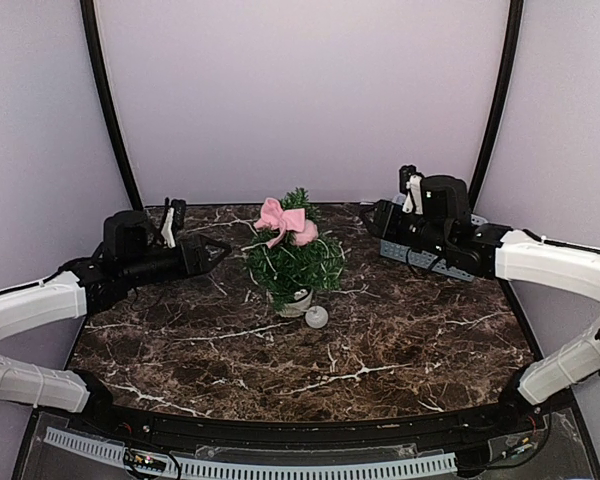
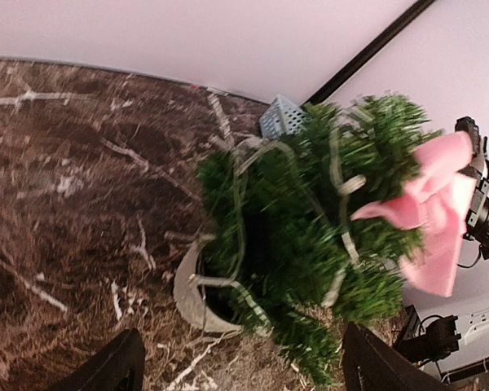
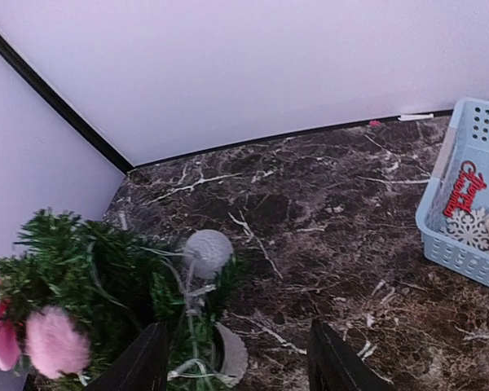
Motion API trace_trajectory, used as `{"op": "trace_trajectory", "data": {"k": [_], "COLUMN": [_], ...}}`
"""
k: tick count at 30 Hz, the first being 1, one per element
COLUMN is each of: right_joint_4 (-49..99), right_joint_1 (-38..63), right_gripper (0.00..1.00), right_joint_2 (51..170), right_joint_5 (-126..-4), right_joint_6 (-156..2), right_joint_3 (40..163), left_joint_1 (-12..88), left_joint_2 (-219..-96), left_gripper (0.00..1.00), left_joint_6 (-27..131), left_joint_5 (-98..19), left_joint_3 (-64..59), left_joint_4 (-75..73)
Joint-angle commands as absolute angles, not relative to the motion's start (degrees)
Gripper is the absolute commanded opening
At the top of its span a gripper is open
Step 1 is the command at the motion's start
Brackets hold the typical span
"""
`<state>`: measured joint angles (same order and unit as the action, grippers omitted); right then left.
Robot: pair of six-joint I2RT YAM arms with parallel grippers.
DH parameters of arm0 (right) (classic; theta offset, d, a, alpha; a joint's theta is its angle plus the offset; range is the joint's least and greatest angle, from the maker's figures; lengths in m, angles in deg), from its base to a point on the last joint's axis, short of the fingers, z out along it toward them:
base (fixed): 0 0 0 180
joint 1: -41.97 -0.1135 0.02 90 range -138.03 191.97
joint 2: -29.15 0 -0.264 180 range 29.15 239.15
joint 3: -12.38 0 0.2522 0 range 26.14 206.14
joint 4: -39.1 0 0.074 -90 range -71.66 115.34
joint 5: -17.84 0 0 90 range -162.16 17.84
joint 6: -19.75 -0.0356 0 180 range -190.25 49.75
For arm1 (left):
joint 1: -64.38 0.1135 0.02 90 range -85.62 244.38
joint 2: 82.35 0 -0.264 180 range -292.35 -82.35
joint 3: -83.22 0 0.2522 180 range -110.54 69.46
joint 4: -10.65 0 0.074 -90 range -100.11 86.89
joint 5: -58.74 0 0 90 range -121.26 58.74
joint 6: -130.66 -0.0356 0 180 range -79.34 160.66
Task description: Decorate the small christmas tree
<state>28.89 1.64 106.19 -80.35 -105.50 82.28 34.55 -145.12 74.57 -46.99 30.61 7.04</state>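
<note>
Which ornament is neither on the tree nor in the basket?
The white ball: it sits on the table beside the tree's pot, while the pink bow tops the tree and the red ornament and snowflake lie in the basket.

The left arm and right arm are stretched inward. The left gripper and right gripper are held spread, empty.

The table looks glossy and marbled, the small christmas tree bristly, its bow soft cloth.
</note>
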Motion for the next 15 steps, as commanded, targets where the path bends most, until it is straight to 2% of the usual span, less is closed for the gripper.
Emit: {"op": "trace_trajectory", "data": {"k": [1, 9, 15], "right_joint_4": [33.3, 25.7, 17.1], "right_joint_1": [5.8, 17.2, 28.1], "right_gripper": [0.58, 0.64, 0.66], "right_joint_2": [107.4, 106.3, 110.0], "right_joint_5": [-76.1, -81.3, -82.6], "right_joint_6": [-108.2, -99.1, -93.6], "right_joint_3": [78.8, 78.1, 82.6], "left_joint_1": [34.8, 36.8, 44.7], "left_joint_2": [-144.4, -145.7, -146.7], "left_gripper": [0.86, 0.90, 0.91], "left_joint_6": [82.2, 76.2, 72.4], "left_joint_5": [-44.5, -46.1, -53.4], "left_joint_3": [35.5, 32.7, 29.6], "left_joint_4": [12.2, 4.9, 1.4]}}
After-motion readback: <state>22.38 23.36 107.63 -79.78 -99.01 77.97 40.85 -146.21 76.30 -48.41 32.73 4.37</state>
